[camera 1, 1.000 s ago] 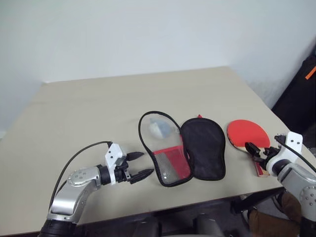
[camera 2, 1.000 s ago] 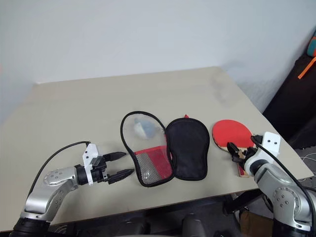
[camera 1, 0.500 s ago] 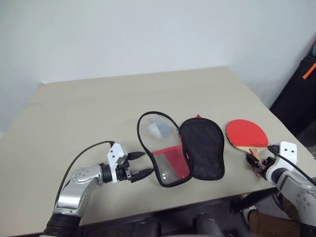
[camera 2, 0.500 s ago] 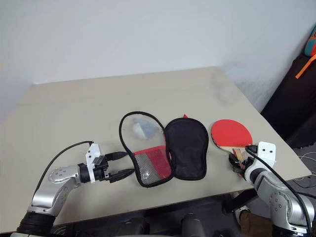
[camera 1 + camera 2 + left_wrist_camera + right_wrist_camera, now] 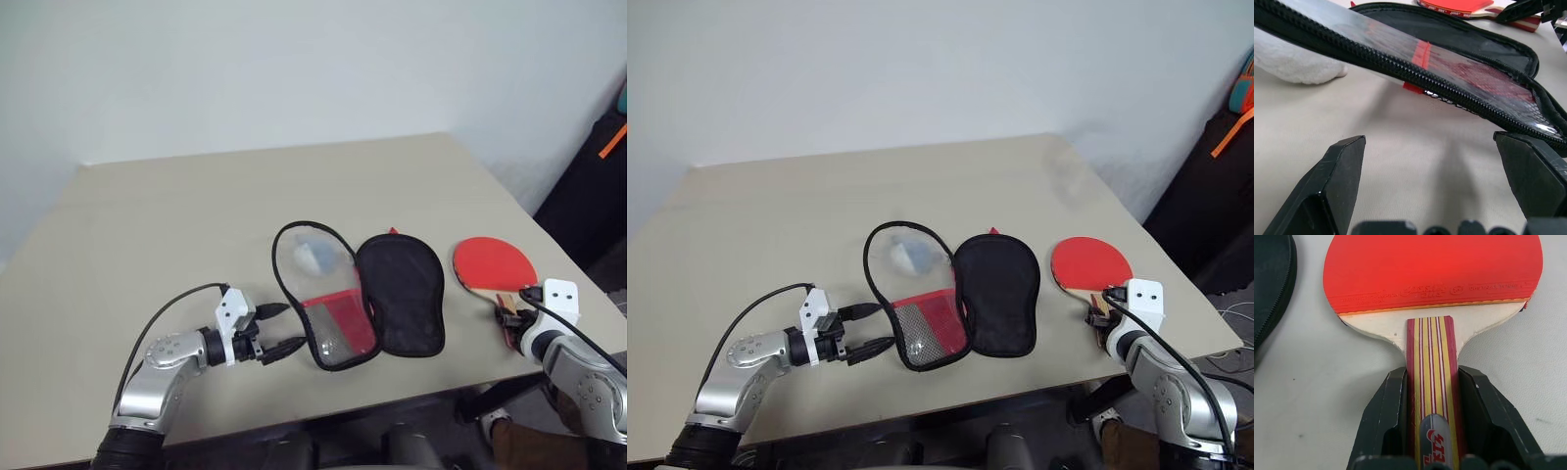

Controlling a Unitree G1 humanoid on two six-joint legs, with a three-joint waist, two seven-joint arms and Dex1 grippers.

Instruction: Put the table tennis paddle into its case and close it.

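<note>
Here the table tennis paddle (image 5: 494, 264) lies flat on the beige worktop (image 5: 176, 225), red face up, near the right edge and just to the right of the case (image 5: 362, 294). The right pincer (image 5: 1432, 401) is closed on the paddle's striped wooden handle, one black finger (image 5: 1386, 421) pressed against each side of it, while the blade rests on the surface.

The case lies spread open in the middle of the worktop: its black-lined half is on the paddle's side, and its other half, with the clear panel, mesh and red patch, is on the left. A small pale soft lump (image 5: 315, 255) shows at the far end of the clear panel.

The left pincer (image 5: 276, 328) hangs low over the worktop just beside the case's zipped left rim, its fingers spread wide and holding nothing.
</note>
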